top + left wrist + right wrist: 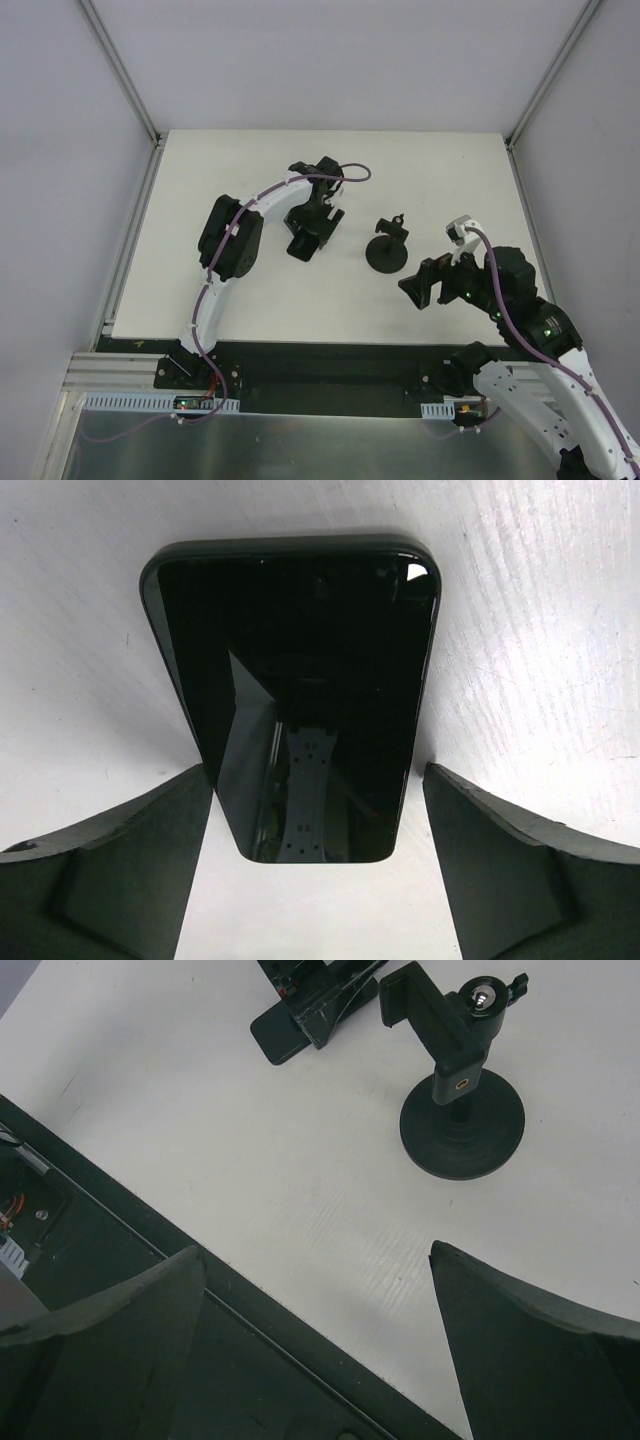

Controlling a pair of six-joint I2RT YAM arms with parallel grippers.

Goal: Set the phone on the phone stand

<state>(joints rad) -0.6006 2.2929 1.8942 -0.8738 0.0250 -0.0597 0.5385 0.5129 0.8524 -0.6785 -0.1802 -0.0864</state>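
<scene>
The phone (300,680) is a glossy black slab lying flat on the white table. My left gripper (318,770) is open just above it, one finger on each side of its near end, not closed on it. In the top view the phone (300,246) shows just below the left gripper (315,218). The phone stand (387,251) has a round disc base and a short cradle and stands to the phone's right. My right gripper (424,285) is open and empty, near the stand's front right. The right wrist view shows the stand (462,1110) and the phone (280,1038).
A black strip (200,1360) runs along the table's near edge under my right gripper (318,1250). Grey walls and metal rails (130,90) enclose the table at the back and sides.
</scene>
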